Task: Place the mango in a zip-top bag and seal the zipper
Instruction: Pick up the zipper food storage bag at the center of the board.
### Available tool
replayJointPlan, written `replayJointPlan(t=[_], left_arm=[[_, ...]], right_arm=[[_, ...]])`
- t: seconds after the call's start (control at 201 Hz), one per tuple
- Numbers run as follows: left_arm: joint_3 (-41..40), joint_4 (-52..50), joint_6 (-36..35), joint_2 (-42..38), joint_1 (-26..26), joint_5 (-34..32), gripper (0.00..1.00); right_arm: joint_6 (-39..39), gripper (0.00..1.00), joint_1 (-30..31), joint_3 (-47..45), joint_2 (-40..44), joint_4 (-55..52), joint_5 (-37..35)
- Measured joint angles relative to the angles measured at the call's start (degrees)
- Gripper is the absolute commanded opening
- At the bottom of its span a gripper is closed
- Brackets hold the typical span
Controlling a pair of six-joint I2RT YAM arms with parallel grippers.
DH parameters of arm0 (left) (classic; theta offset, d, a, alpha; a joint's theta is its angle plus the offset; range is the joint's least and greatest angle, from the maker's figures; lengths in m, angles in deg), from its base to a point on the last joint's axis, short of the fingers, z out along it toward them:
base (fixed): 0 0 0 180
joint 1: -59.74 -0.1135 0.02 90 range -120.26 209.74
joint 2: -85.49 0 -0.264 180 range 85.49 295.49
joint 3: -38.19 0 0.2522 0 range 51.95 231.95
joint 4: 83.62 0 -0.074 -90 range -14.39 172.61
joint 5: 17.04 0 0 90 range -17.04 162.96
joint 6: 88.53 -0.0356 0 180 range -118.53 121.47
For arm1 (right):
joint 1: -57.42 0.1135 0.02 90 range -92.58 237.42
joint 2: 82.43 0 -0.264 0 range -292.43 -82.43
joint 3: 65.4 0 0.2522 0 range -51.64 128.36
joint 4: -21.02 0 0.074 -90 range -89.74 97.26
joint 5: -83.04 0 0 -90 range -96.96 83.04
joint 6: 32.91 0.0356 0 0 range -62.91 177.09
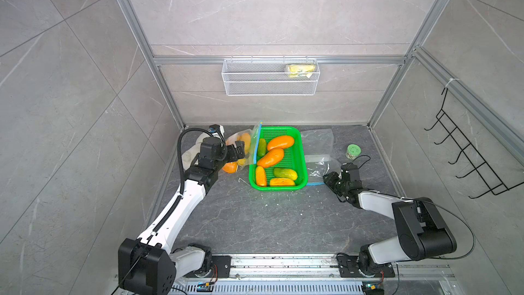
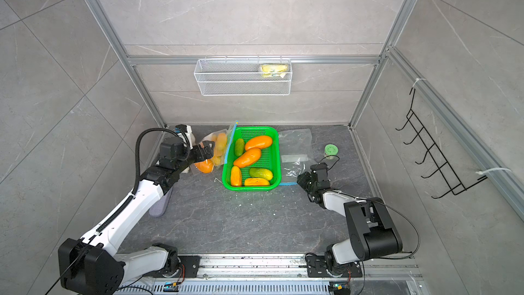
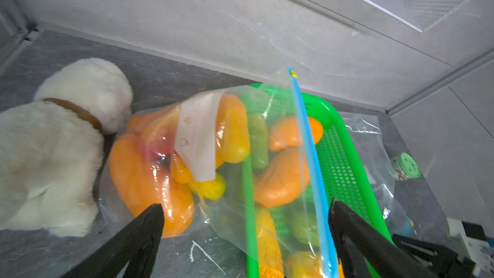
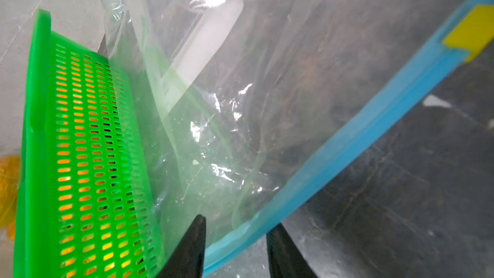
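I see plush toy (image 3: 53, 156) at tabletop's (image 1: 255, 222) far left corner, green-lidded jar (image 1: 353, 151) near its right edge, wire basket (image 1: 269, 87) on back wall (image 1: 283, 9).

The left arm (image 1: 195, 191) hides most of the plush toy (image 1: 187, 158) and part of the filled zip-top bag (image 1: 246, 139).

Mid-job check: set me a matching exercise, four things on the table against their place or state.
1. filled bag
2. empty bag
3. green basket
4. green-lidded jar

A. holds loose mangoes
B. blue zipper edge between the jaws of the right gripper
C. stands alone, right of both bags
D. rests against the green basket's left side, before the open left gripper

Pairs: 1-D, 2-B, 3-A, 4-C.
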Motion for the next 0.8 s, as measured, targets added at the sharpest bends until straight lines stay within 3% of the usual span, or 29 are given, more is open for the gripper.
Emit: replayJointPlan(t=[0.239, 0.348, 0.607, 0.801], left_arm=[[1.0, 1.7, -4.9, 0.4, 5.6, 2.0, 1.00], [4.3, 1.8, -8.9, 2.2, 8.5, 3.5, 1.00], [11.5, 2.1, -17.0, 7.8, 14.9, 11.1, 1.00], [19.8, -0.7, -23.1, 16.5, 19.7, 13.9, 1.00]], right_arm=[[0.7, 0.15, -0.7, 0.5, -3.4, 1.4, -1.9], [-0.1, 0.00, -0.9, 0.9, -3.3, 1.4, -2.6], [-4.9, 0.00, -1.1, 5.0, 3.1, -4.7, -5.3], [-9.4, 0.00, -1.3, 8.8, 8.5, -8.2, -4.0]])
